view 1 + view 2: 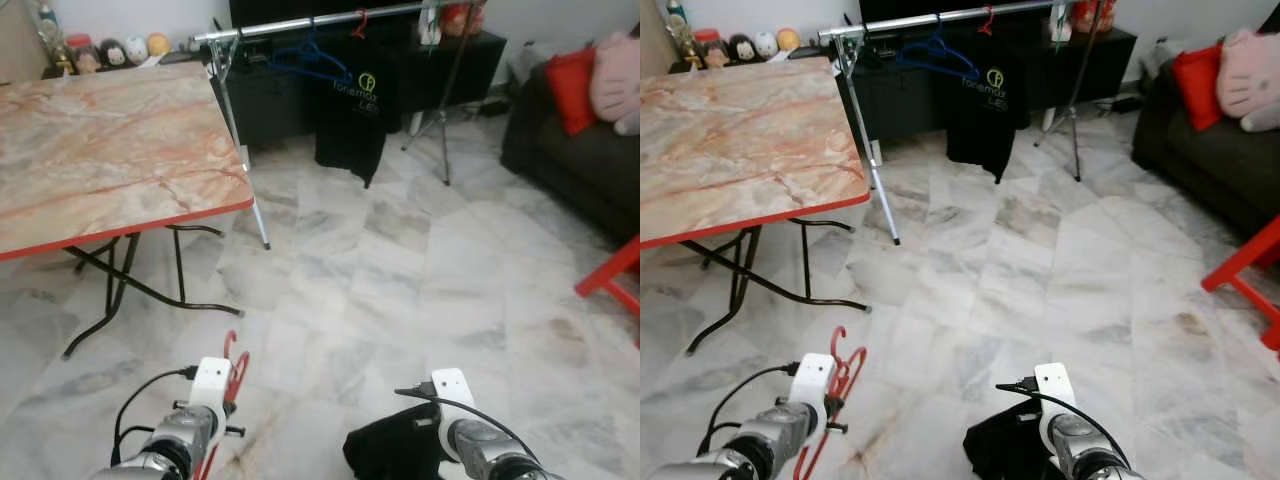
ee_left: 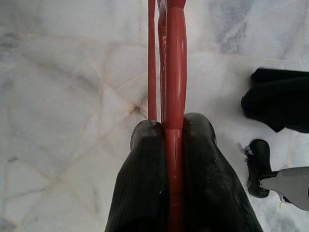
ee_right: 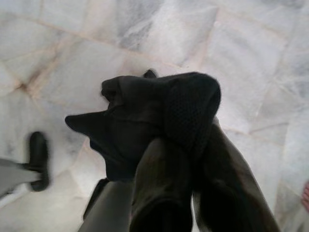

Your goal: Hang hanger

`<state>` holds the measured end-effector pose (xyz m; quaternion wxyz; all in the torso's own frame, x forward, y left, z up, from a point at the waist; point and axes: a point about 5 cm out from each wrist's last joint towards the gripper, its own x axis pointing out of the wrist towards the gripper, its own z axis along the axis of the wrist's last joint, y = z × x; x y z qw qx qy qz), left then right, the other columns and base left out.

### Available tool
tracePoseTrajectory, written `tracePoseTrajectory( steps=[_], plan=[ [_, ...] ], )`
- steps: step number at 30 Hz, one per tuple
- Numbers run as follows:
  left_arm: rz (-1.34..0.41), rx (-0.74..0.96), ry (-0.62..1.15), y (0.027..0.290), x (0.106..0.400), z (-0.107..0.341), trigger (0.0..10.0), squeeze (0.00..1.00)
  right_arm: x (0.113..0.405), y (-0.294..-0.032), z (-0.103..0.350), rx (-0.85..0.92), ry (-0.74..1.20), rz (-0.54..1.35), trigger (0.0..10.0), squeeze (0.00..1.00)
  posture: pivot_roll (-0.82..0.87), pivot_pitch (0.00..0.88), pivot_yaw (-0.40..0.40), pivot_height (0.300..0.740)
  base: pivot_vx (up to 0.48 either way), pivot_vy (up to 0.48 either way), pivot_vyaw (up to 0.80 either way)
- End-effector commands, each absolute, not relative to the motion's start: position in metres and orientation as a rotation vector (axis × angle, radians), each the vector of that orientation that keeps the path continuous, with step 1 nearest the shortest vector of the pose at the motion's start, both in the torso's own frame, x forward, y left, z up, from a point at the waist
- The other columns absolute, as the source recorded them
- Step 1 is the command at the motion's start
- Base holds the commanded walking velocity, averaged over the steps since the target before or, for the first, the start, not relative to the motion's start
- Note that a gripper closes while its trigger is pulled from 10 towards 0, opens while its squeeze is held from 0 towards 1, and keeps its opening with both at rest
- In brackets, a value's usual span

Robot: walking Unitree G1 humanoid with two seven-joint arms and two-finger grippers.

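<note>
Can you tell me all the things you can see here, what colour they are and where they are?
Red hanger: one, red, clamped in the left gripper, low on the left.
Black garment: one, black, bunched in the right gripper, low on the right.
Clothes rail: one, silver, across the far side of the room.
Blue hanger: one, blue, on the rail.
Black T-shirt: one, black, hanging from the rail on a red hook.
Table: one, marble-look top with red edge, on the left.
Sofa: one, dark, far right.
Red cushion: one, red, on the sofa.
Floor: pale marble tiles.
Left gripper: black fingers, shut on the red hanger.
Right gripper: black fingers, shut on the black garment.
</note>
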<state>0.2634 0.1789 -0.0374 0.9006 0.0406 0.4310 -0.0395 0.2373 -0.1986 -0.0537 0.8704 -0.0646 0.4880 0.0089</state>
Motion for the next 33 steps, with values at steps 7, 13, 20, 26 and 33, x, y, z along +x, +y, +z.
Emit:
tracePoseTrajectory(
  steps=[7,13,20,26,33],
  plan=[
    [-0.055,0.106,0.912,0.1895,0.2596,-0.039,10.0,0.0,0.2462,-0.1916,-0.0487,-0.125,0.983,0.04,10.0,0.0,-0.08,0.0,-0.017,0.74,0.0,0.289,0.0],
    [-0.055,0.108,0.911,0.1898,0.2592,-0.0393,10.0,0.0,0.246,-0.1914,-0.0489,-0.129,0.981,0.047,10.0,0.0,-0.07,0.0,-0.026,0.74,0.0,0.287,0.0],
    [-0.055,0.113,0.912,0.1901,0.2588,-0.0396,10.0,0.0,0.2459,-0.191,-0.049,-0.123,0.972,0.045,10.0,0.0,-0.07,0.0,-0.028,0.74,0.0,0.288,0.0],
    [-0.055,0.115,0.913,0.1903,0.2583,-0.0399,10.0,0.0,0.2456,-0.1909,-0.0492,-0.13,0.973,0.05,10.0,0.0,-0.07,0.0,-0.028,0.74,0.0,0.279,0.0],
    [-0.062,0.13,0.909,0.1905,0.2585,-0.0397,10.0,0.0,0.2452,-0.1909,-0.0495,-0.129,0.971,0.048,10.0,0.0,-0.07,0.0,-0.029,0.74,0.0,0.147,0.0]
  ],
)
